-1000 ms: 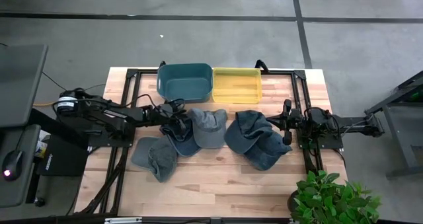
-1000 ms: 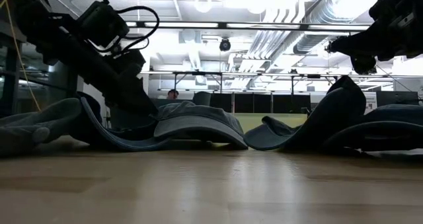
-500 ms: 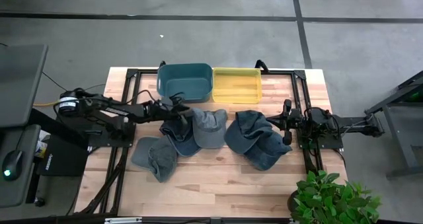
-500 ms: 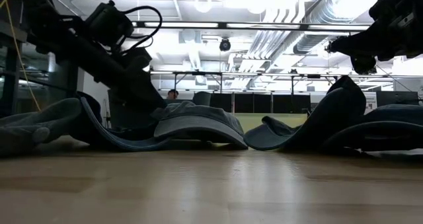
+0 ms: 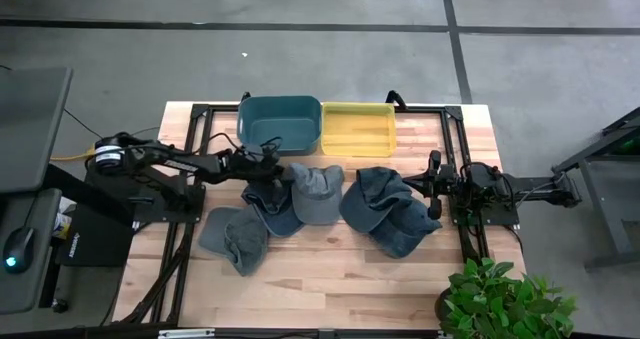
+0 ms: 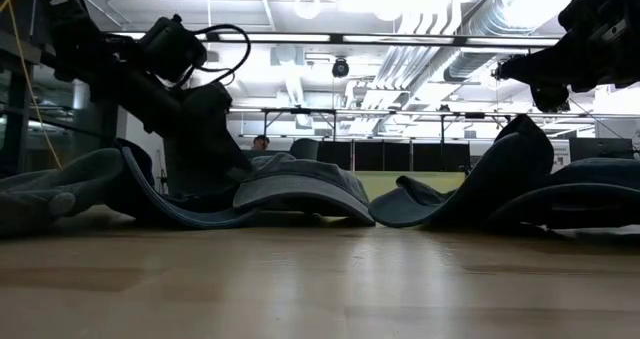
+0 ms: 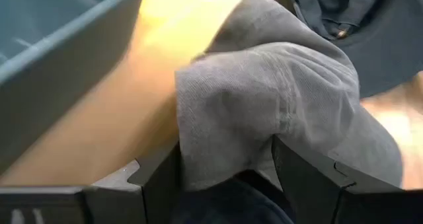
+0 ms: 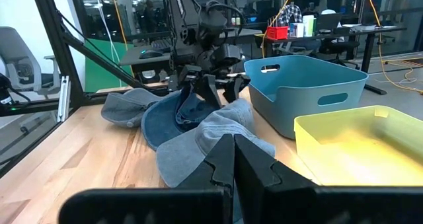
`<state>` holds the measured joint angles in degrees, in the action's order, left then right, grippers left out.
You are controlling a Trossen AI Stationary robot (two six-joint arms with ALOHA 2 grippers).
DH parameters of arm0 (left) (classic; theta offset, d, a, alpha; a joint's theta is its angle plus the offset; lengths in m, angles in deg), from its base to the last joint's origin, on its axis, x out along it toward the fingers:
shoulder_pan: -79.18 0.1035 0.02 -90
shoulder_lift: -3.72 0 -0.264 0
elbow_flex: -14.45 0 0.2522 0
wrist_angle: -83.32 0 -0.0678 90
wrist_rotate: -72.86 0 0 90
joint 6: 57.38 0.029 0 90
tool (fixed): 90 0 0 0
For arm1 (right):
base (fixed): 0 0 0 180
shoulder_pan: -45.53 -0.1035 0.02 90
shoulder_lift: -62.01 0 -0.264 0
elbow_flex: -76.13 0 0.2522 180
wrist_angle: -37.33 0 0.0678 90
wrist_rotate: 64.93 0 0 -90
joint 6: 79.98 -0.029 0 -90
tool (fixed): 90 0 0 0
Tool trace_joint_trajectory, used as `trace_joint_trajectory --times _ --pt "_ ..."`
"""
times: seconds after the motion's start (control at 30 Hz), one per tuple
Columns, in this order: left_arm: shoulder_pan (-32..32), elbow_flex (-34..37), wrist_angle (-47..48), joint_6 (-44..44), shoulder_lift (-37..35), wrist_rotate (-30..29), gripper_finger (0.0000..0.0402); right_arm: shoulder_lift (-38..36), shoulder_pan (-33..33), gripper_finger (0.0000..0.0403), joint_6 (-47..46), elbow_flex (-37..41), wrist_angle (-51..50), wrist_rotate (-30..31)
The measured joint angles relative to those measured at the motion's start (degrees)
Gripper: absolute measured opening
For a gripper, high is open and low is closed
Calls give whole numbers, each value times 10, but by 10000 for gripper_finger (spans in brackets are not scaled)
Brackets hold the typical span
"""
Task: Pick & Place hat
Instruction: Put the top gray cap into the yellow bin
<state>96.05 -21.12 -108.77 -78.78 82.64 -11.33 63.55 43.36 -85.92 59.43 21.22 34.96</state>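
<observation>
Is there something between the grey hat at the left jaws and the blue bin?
Nothing visible. The left gripper is part open around the grey hat right beside the blue bin; only bare table lies between them.

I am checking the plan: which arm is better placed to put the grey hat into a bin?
Left. Its gripper is already at the grey hat beside the blue bin. The right gripper waits shut, holding nothing.

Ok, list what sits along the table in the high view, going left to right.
Left tool, part open around a grey hat → teal bin → yellow bin → pile of denim hats → right tool, shut and idle → potted plant at the near right corner.
</observation>
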Motion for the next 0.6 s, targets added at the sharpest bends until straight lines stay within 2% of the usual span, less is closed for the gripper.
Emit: trace_joint_trajectory --times 0.1,0.2,0.33,0.53,0.6 --pt "0 0 -14 -21 18 13 221 0 0 0 0 0 0 0" --pt "0 0 -39 -44 32 19 196 0 0 0 0 0 0 0" --pt "0 -9 -48 -46 31 28 139 0 0 0 0 0 0 0" --pt "0 -41 -35 -48 31 69 28 0 0 0 0 0 0 0" --pt "0 -50 -36 -48 31 85 11 0 0 0 0 0 0 0"
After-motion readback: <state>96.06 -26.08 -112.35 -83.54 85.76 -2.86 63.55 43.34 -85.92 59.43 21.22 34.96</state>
